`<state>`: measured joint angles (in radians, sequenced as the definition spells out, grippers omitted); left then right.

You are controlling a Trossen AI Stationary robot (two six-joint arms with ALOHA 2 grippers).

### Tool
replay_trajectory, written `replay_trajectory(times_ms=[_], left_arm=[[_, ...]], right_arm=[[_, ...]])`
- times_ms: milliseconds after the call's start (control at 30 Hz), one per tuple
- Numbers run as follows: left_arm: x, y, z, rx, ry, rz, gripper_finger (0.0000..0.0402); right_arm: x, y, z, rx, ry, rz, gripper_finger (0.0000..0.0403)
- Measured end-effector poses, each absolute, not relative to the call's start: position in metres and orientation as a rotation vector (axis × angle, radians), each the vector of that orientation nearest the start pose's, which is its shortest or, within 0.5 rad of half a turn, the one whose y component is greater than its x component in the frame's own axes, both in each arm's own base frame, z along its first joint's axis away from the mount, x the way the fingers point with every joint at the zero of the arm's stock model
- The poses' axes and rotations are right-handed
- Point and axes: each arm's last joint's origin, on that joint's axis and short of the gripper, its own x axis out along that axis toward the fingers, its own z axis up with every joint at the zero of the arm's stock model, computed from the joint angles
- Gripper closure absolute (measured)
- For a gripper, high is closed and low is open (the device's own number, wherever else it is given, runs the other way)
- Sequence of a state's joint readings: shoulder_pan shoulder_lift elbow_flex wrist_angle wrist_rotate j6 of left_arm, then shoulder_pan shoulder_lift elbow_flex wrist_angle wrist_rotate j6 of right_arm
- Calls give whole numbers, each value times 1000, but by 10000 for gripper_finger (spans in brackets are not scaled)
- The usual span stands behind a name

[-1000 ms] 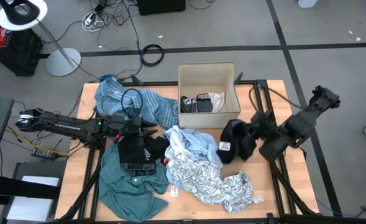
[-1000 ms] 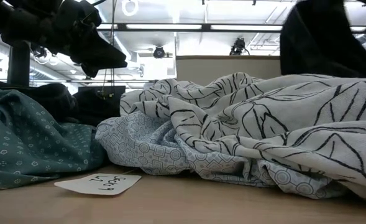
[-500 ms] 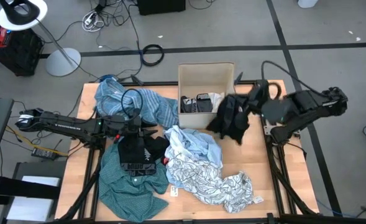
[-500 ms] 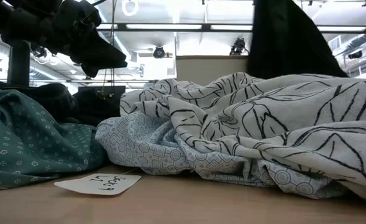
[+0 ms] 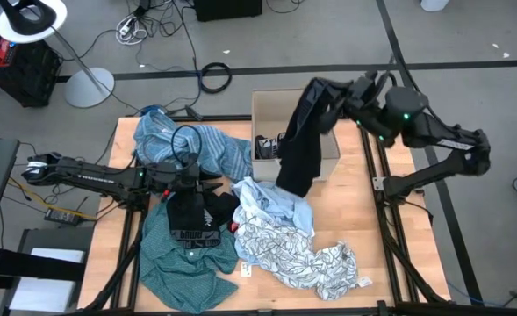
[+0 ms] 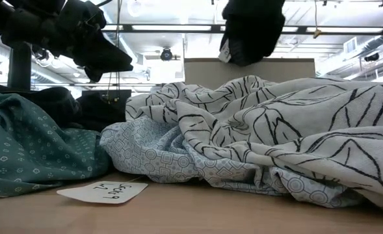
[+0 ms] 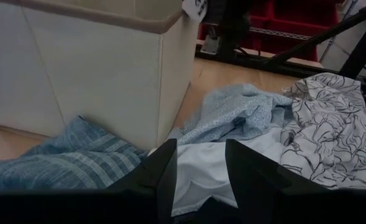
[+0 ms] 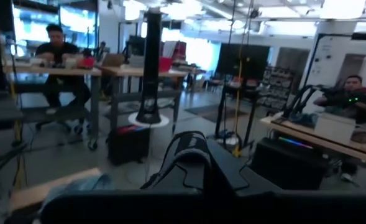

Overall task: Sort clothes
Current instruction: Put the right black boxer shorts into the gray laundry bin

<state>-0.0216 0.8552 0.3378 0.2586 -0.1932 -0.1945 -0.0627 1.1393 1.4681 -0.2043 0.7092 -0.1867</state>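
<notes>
While your right gripper [image 5: 328, 95] hangs above the cardboard box [image 5: 326, 147] at the table's far side, its fingers are clamped on the black garment [image 5: 300, 145], which dangles over the box's right half. Your left gripper [image 5: 207, 183] waits with fingers apart over the left-hand clothes, between the blue striped cloth [image 5: 207, 147] and the teal shirt [image 5: 183, 261].
</notes>
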Motion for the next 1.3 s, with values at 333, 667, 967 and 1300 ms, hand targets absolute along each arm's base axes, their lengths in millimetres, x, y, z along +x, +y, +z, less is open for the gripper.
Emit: replay_trajectory(times_ms=[333,667,967,1300], left_arm=[[193,1,197,-159,297,201,259],[197,1,194,-151,294,200,259],[197,1,194,-149,295,199,259],[197,1,194,-140,296,198,259]], right_arm=[[229,-82,484,-148,-85,-820,399],[235,-112,472,-88,-48,-870,399],[252,-123,426,91,279,-687,390],[259,-130,378,292,639,-628,291]])
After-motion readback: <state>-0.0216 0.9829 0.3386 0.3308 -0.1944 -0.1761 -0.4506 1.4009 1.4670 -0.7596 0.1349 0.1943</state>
